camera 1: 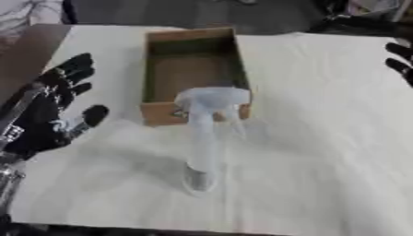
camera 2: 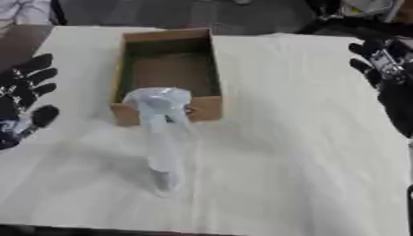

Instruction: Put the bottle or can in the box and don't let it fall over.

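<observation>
On the white-covered bench (camera 1: 322, 138), just in front of the cardboard box (camera 1: 193, 73), a clear bottle (camera 1: 203, 138) stands on its own, outside the box. From up here its wide pale top overlaps the near wall of the box, so I cannot say whether it touches the cardboard or only stands close before it. Its narrow dark base sits on the cloth nearer to the robot. The bottle looks upright, and nothing is holding it.

The box is open at the top, brown outside with darker inner walls and a bare brown floor. It lies lengthwise, running away from the robot toward the far edge of the bench.

Off to the left, the robot's left hand (camera 1: 56, 110) hovers well apart from the bottle, released, its black fingers spread and pointing away from the robot, the thumb stuck out toward the box. It grasps nothing.

At the right edge, level with the box, the right hand (camera 2: 387, 69) shows best in the right eye view; its fingers are spread and relaxed too, empty, and well clear of both bottle and box.
</observation>
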Robot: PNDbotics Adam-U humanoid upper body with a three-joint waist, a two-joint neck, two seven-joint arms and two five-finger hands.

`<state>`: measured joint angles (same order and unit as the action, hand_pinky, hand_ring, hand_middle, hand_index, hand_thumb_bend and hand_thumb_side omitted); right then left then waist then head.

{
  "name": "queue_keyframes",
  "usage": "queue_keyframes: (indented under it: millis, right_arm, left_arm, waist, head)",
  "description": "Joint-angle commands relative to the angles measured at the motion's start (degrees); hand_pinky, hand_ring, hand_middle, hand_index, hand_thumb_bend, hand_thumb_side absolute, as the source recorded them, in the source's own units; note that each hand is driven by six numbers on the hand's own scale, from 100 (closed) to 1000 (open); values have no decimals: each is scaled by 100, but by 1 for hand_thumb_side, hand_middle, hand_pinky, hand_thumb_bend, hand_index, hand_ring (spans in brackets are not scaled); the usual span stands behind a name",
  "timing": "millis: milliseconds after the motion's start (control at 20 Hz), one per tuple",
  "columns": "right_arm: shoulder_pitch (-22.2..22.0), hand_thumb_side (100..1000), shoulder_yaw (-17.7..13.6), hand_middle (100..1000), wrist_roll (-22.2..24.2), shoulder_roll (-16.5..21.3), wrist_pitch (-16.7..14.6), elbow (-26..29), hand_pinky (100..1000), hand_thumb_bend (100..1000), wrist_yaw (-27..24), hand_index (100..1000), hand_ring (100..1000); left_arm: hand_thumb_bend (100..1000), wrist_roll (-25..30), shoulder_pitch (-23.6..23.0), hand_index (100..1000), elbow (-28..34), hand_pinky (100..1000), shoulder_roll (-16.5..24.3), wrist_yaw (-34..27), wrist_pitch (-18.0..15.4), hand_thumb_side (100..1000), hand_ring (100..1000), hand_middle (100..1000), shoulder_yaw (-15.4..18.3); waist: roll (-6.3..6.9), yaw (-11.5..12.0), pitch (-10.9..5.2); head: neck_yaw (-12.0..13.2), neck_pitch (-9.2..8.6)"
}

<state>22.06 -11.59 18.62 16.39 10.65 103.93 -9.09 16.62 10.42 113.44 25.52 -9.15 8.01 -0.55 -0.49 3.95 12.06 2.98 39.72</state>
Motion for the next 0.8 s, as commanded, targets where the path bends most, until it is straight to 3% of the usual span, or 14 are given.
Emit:
queue_keyframes:
  millis: [50,300,700,800]
  right_arm:
    - [53,578,-27,1000,5,147,18,34,1000,100,-5,872,1000]
    - [53,579,-27,1000,2,151,28,28,1000,100,6,872,1000]
    - [48,579,-10,1000,5,158,18,20,1000,100,8,871,1000]
    - [49,579,-4,1000,9,156,18,19,1000,100,8,871,1000]
  left_arm:
    - [605,228,6,918,115,1000,206,-75,-61,224,1000,1000,-59]
    - [667,546,21,915,115,1000,234,-248,-101,100,1000,1000,-211]
    - [623,785,94,902,115,1000,269,-408,21,151,1000,1000,-416]
    - [589,769,123,893,115,1000,271,-452,101,215,1000,1000,-474]
  waist:
    - [14,0,-117]
    - [10,-5,-107]
    - [7,-15,-98]
    - [10,-20,-97]
  head:
    - [18,31]
    - [28,51]
    - [50,75]
    - [57,81]
